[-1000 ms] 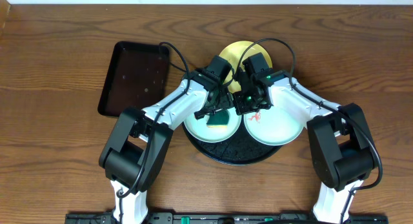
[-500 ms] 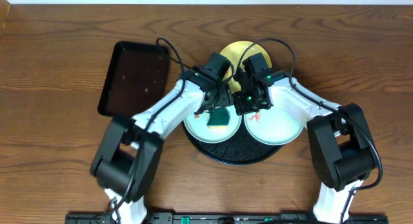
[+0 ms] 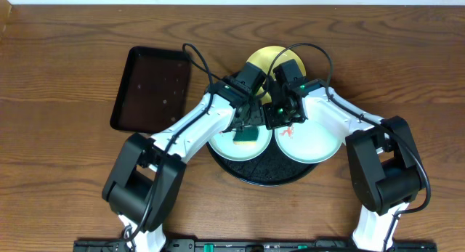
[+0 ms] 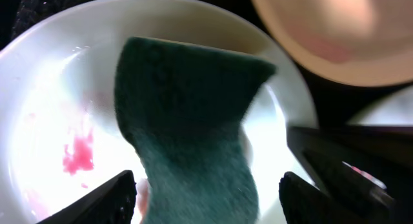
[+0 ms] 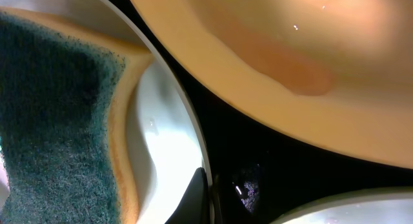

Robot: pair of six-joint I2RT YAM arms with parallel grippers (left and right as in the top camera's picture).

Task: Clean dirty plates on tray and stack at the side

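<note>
Biggest worry first: the large round black speckled tray (image 3: 270, 173) is crowded, three plates rim to rim on it, and both arms reach into the same narrow middle (not much elbow room there). Any wide scrubbing stroke from the left gripper (image 3: 245, 123) could, I judge, knock the right gripper (image 3: 285, 118) just beside it, or shove one plate into its neighbour.

The left pale mint-blue round plate (image 3: 220, 147) is the one being worked, and a hard push could still skid it across the tray. The right gripper is closed on that plate's rim, which shows between its jaws.

The left gripper's fingers (image 4: 110, 199) stand wide on either side of the green-faced, yellow-backed scouring sponge (image 4: 193, 121), which lies in that plate. Whether they pinch it I can't tell, and a loose hold would leave the sponge behind mid-wipe. The pink-red smear (image 4: 77, 153) sits uncovered beside the sponge, so a short stroke could miss it.

Around all this:
- the brown wooden table (image 3: 65, 179)
- the smaller rectangular black tray (image 3: 152, 88) off to the left, no plate on it
- the right pale mint-blue round plate (image 3: 312, 144), carrying its own red-orange smear (image 3: 285, 133)
- the pale yellow round plate (image 3: 260, 60) at the back, half hidden under the arms and awkward to reach

Nothing is stacked at the side yet.
</note>
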